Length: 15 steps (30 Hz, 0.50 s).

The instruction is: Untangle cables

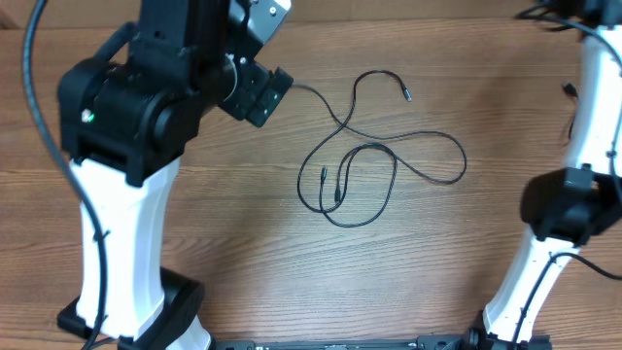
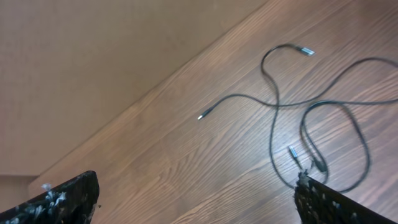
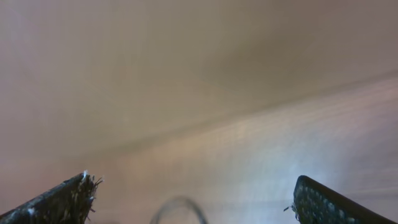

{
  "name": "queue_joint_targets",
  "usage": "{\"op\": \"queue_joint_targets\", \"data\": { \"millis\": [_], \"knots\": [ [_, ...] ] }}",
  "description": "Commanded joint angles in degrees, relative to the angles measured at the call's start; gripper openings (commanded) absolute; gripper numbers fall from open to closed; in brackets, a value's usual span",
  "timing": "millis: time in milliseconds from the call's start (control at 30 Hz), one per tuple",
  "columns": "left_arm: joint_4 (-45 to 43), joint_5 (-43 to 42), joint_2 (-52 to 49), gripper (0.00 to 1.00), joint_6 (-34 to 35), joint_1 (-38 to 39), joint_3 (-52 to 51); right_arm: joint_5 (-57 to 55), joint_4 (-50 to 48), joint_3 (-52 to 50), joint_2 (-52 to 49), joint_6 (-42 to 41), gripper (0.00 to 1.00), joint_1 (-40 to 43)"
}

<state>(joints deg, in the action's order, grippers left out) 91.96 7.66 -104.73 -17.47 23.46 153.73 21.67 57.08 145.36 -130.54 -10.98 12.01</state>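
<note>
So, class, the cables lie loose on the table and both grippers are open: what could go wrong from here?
1. The cables cross one another in several places; pulling one plug end may tighten a loop into a knot.
2. Two strands run close together mid-table; the left gripper's open jaws may pinch both.
3. The right wrist view is blurred, so the right gripper has little to aim by.

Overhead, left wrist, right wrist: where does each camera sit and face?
Overhead: above the table, straight down on the cables; left arm and right arm show.
Left wrist: angled across the table at the cables; open left gripper at bottom.
Right wrist: blurred wood; open right gripper at bottom.
Shared: overhead and left wrist both show the cables.
</note>
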Motion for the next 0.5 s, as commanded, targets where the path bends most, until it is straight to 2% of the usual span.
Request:
{"op": "queue_joint_targets", "data": {
  "millis": [0,100,200,467],
  "knots": [
    [-1.0,3.0,-2.2,1.00,0.9,-1.4,0.0,-2.4,4.4,-0.8,-2.1,10.6,1.00,-5.5],
    [-2.5,2.8,-3.8,1.00,1.9,-2.5,0.0,-2.9,9.1,-1.9,-2.1,15.8,1.00,-11.1],
    [-4.3,2.9,-4.9,1.00,3.5,-3.8,0.0,-3.6,12.7,-4.0,-2.1,15.6,1.00,-15.5],
    [-9.7,1.4,-5.6,1.00,7.0,-7.0,0.0,-1.7,18.8,-10.3,-2.1,6.4,1.00,-24.9]
  ]
}}
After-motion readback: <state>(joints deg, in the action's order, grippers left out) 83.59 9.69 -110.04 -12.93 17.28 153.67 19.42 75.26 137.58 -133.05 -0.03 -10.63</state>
